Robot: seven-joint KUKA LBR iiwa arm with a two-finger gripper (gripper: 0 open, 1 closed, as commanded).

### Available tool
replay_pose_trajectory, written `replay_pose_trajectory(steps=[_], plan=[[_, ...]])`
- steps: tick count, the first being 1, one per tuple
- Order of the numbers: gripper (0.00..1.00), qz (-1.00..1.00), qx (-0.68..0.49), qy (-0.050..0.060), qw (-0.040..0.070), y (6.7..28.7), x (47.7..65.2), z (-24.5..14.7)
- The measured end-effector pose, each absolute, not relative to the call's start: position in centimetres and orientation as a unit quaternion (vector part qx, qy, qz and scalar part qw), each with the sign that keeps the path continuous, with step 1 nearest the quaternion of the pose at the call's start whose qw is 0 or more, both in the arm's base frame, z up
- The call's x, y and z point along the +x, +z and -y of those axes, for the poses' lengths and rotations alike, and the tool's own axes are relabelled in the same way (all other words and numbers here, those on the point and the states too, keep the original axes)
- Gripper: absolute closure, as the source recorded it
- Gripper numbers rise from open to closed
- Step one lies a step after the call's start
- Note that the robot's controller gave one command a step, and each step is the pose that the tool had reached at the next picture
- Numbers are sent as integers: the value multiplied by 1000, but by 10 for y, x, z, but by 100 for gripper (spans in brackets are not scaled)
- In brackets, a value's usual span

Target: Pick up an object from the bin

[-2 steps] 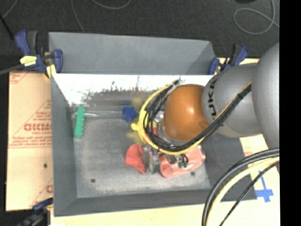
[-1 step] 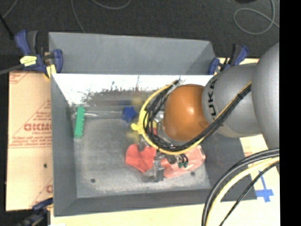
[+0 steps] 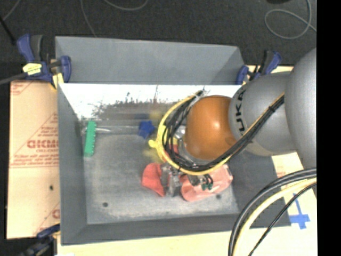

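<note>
The grey metal bin [image 3: 149, 57] stands on a dark bench [image 3: 176, 20], where thin wires [image 3: 125, 5] lie in loose loops beyond the far rim. The bin's walls slope down to a flat, scuffed floor, and a pale band with dark flecks runs along the foot of the far wall.

There are few things inside, and they lie apart rather than heaped. A green comb-like piece [image 3: 89, 138] lies lengthwise near the left wall, well away from me. A small blue thing [image 3: 146, 128] sits toward the back, about mid-bin. Just in front of it a yellow thing [image 3: 155, 145] is partly hidden behind my cables [image 3: 165, 122].

I reach in from the right. My orange wrist cover [image 3: 208, 127] hangs over the right half of the floor, ringed by those yellow and black cables. My end effector [image 3: 171, 183] is down at the near side of the bin on a crumpled red and pink thing [image 3: 152, 177]. It spreads to both sides of me, red on the left and paler pink on the right (I cannot make out if it is one piece or two). I cannot tell whether my end effector is apart or together, nor whether it grips the red and pink thing or only rests against it.
</note>
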State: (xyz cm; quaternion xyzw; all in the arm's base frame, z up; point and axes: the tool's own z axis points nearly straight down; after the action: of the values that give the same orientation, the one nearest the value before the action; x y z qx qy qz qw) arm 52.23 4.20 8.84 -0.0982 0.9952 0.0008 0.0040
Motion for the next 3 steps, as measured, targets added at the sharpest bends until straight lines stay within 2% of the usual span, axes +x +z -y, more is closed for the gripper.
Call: replay_pose_trajectory(steps=[1, 2, 3], plan=[[100, -995, -98, 1, 4, 88, 522, -42], [0, -994, -109, 1, 6, 76, 531, -74], [100, -994, -108, 1, 7, 76, 531, -74]])
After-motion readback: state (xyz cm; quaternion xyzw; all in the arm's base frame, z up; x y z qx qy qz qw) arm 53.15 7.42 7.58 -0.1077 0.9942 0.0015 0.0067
